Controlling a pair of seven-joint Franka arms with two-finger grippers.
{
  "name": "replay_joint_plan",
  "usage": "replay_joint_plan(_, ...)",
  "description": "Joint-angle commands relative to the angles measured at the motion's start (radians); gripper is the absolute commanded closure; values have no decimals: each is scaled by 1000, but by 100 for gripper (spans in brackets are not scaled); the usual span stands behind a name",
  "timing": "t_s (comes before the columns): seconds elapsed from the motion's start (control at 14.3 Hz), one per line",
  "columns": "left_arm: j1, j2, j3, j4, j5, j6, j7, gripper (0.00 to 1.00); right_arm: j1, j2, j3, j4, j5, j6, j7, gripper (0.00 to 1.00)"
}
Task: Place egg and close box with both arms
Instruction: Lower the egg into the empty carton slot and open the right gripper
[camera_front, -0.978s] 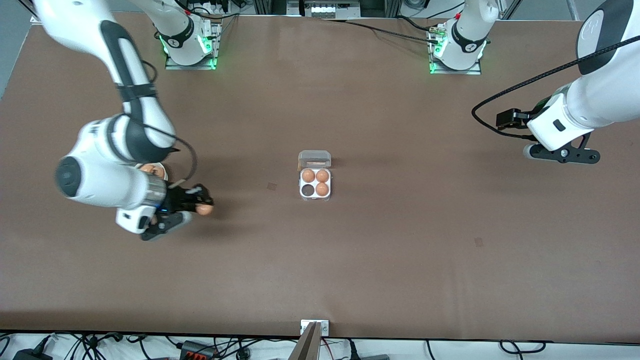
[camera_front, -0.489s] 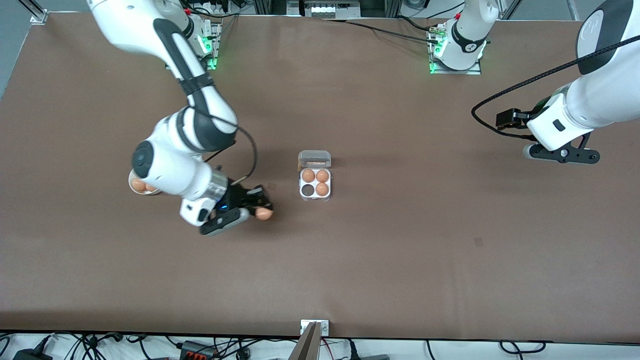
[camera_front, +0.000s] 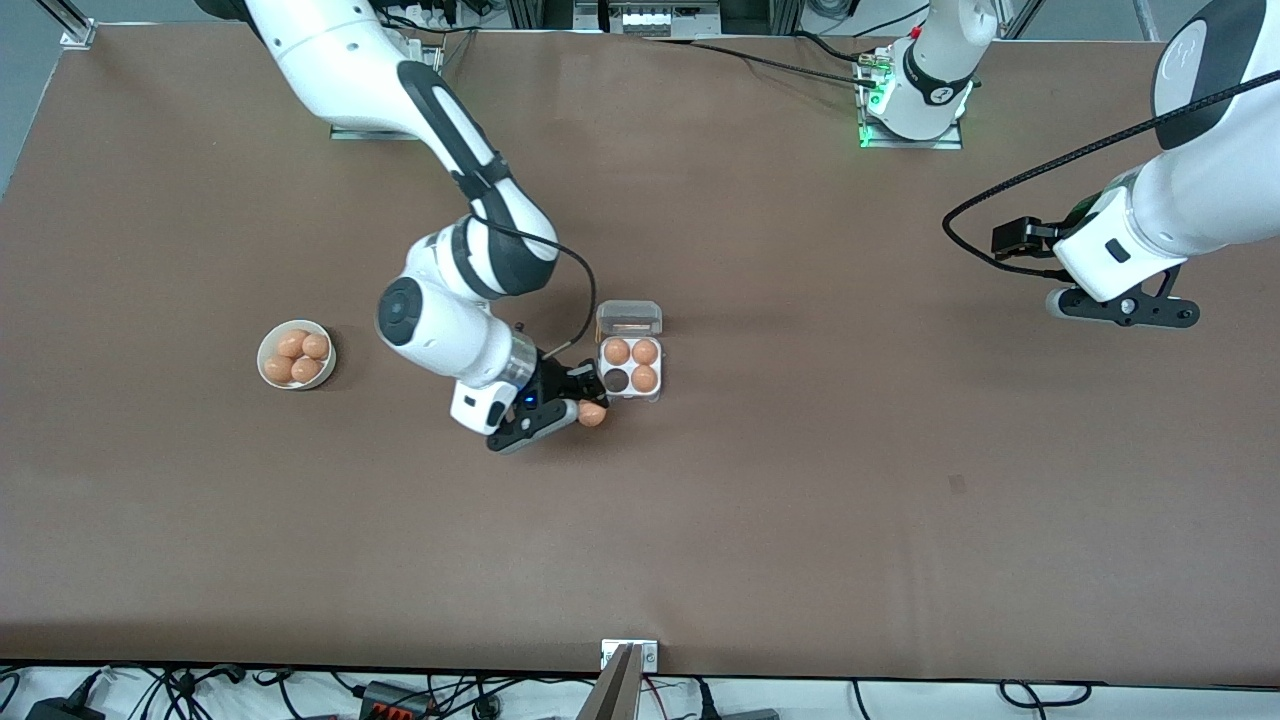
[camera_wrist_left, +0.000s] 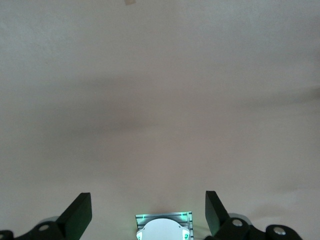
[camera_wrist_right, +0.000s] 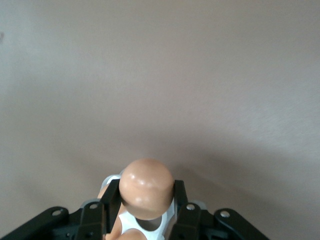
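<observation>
The big brown table (camera_front: 800, 520) is holding everything, and the box (camera_front: 630, 372) in its middle is the spot to measure from. The right arm (camera_front: 440, 300) is reaching in from its end of the table, and the right gripper (camera_front: 590, 408) is hanging just beside the box, at the corner with the empty well. Its jaws are squeezing shut on the egg (camera_front: 592, 414), and the right wrist view is showing the egg (camera_wrist_right: 146, 189) pinched between the two fingers (camera_wrist_right: 110, 200) with the box just under it. The left arm (camera_front: 1190, 190) is waiting well apart from the box, up over its own end of the table, and the left gripper (camera_front: 1122, 308) is holding its jaws wide open with nothing in them. The bowl (camera_front: 296, 355) with four more eggs is sitting well apart from the box, toward the right arm's end. Three wells are full and one is dark and empty. The clear lid (camera_front: 629, 318) is lying open. So the egg is picked up and carried over, I think. Dropping it in and shutting the lid are both left to do. No words or labels are showing that can be read.
</observation>
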Motion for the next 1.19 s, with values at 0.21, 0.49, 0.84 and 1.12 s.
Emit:
replay_joint_plan(0.21, 2, 4, -2, 16, 0, -4, 16, 0, 83, 4, -16, -34, 9, 9, 63, 86)
replay_joint_plan(0.49, 2, 4, -2, 16, 0, -7, 16, 0, 85, 14, -21, -48, 3, 5, 58, 86)
replay_joint_plan(0.84, 3, 4, -2, 16, 0, -7, 16, 0, 83, 14, -24, -59, -14, 3, 58, 85)
replay_joint_plan(1.12, 3, 4, -2, 16, 1, -4, 16, 0, 77, 7, -25, -56, -14, -14, 120, 0)
